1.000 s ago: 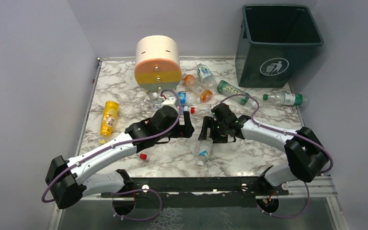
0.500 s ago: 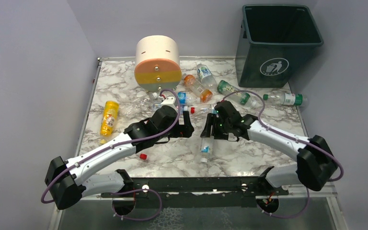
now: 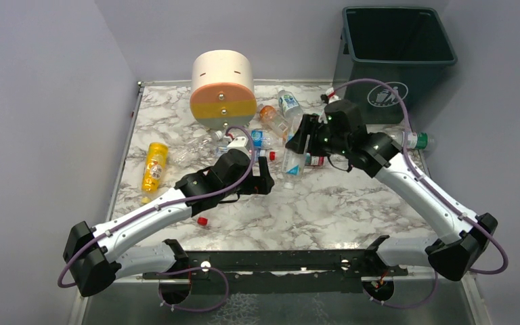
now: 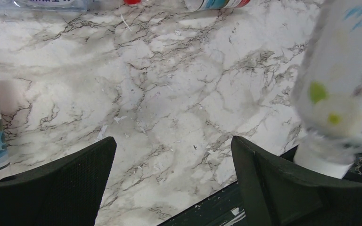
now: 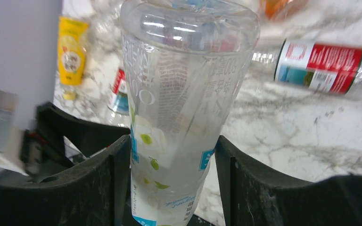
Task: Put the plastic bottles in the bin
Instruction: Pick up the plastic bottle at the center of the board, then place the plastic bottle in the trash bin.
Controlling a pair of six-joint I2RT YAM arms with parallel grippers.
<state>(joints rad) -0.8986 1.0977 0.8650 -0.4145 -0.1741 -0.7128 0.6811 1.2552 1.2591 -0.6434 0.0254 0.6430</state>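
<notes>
1. worktop [image 3: 352, 203]: one, marble-look, carries the loose things.
2. bin [image 3: 426, 84]: one, at the far right corner, mouth up. It lies beyond and to the right of the right hand. The right arm is much the nearer one, so the carry looks like its job.
3. drawer unit [image 3: 223, 88]: one, far centre-left, off that line.
4. right hand [image 5: 172, 146]: clamped on the clear bottle [image 3: 291, 166], which is lifted clear of the worktop between drawer unit and bin. The bottle's long axis hangs steep, cap end down.
5. left hand [image 3: 263, 181]: jaws wide apart, nothing in them, low over bare worktop, just near-left of the hanging bottle.
6. plastic bottles [image 3: 288, 103]: one in the hand and at least seven lying flat. These include a yellow bottle [image 3: 154, 166] far left, an orange bottle [image 3: 274, 120] and a green-capped bottle [image 3: 409, 140] beside the bin. The right arm hides part of the far cluster, so the count may run short. The bin's inside is too dark to count.
7. red cap [image 3: 202, 221]: one, loose, near left.
</notes>
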